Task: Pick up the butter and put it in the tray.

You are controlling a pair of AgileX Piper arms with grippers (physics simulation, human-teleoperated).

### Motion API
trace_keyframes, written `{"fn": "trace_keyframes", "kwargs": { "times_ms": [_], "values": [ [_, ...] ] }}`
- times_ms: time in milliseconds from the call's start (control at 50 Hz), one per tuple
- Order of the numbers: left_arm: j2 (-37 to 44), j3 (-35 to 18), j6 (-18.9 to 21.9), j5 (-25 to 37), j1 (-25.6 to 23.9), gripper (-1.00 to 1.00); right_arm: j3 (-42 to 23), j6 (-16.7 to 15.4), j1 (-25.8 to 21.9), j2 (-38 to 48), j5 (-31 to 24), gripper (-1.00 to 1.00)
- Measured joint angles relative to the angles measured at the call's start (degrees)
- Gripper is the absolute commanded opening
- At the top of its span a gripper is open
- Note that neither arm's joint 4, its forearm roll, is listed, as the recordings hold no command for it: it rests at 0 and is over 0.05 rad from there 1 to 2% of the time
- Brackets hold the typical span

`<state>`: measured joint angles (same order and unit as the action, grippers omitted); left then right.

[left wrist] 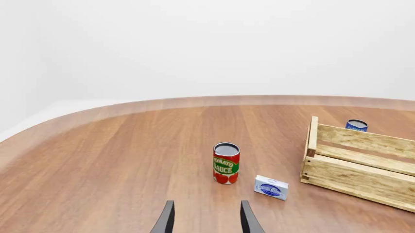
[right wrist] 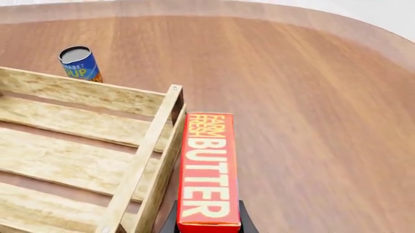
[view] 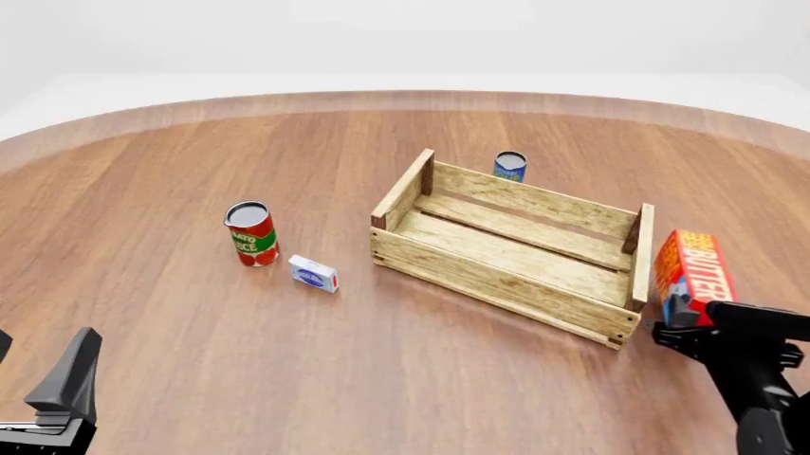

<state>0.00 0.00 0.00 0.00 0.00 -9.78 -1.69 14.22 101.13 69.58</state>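
Note:
The butter [view: 692, 273], a red carton with yellow lettering, is clamped at its lower end by my right gripper [view: 690, 330], which is shut on it. The carton stands just outside the right end board of the tray [view: 504, 282], a light wooden slatted crate. In the right wrist view the butter [right wrist: 207, 170] runs alongside that end board [right wrist: 147, 158], with the right gripper [right wrist: 207, 224] at its near end. My left gripper [view: 41, 368] hangs open and holds nothing at the near left. In the left wrist view the left gripper [left wrist: 206, 219] faces the tomato sauce can.
A tomato sauce can [view: 250, 233] [left wrist: 226, 163] stands left of the tray, with a small white-and-blue box [view: 311, 273] [left wrist: 271, 187] beside it. A blue soup can [view: 510, 166] [right wrist: 79, 63] stands behind the tray's far wall. The round table's edge curves behind.

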Motion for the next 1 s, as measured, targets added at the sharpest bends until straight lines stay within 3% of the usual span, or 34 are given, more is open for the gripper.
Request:
{"fn": "trace_keyframes", "kwargs": {
  "times_ms": [840,1000],
  "values": [
    [0.0,0.0,0.0,0.0,0.0,1.00,8.4,-0.8,0.0,-13.5,-0.1,-1.00],
    [0.0,0.0,0.0,0.0,0.0,1.00,9.4,-1.1,-0.1,-18.7,-3.1,-1.00]
  ]
}}
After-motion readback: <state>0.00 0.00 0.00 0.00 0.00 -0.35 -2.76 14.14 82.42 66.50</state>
